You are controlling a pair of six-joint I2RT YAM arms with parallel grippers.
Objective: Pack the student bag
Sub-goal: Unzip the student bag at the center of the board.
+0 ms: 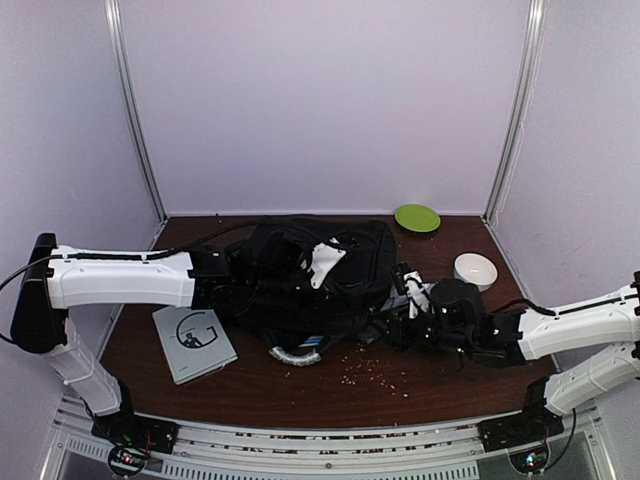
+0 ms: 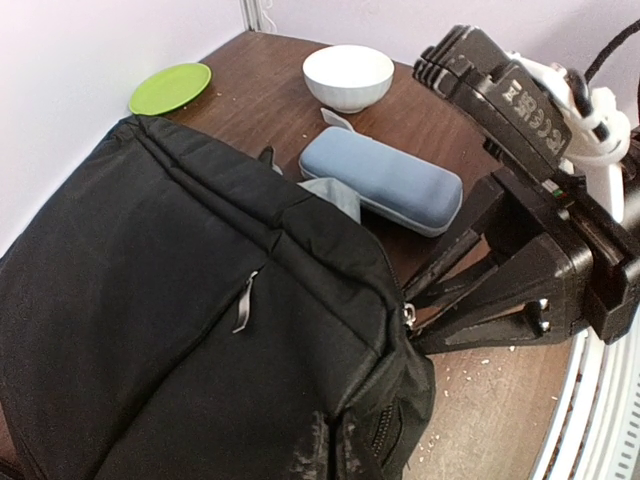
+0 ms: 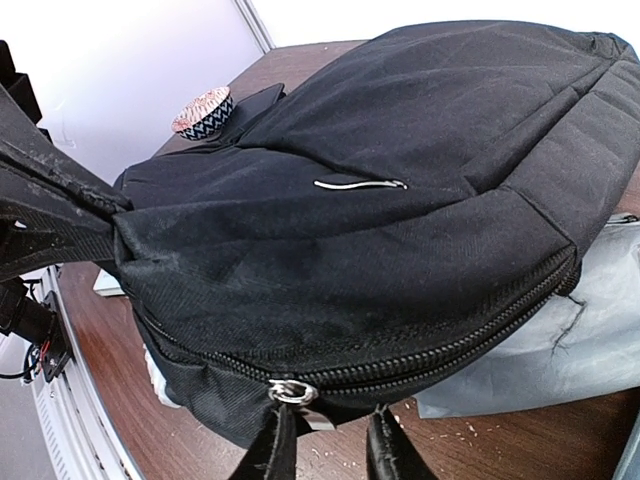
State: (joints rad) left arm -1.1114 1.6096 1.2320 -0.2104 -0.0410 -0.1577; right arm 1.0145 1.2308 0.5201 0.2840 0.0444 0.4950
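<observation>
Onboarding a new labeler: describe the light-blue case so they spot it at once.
Find the big black student bag, the largest thing in view. Between it and the white bowl lies the light-blue case. It is the only pale-blue rounded oblong; the bowl is round and white, the plate green.

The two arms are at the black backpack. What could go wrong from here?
1. The left gripper pinches the large black fabric backpack only by its cloth; the fabric may slip out.
2. Dragging the backpack could push the light-blue zipped case into the white bowl nearby.
</observation>
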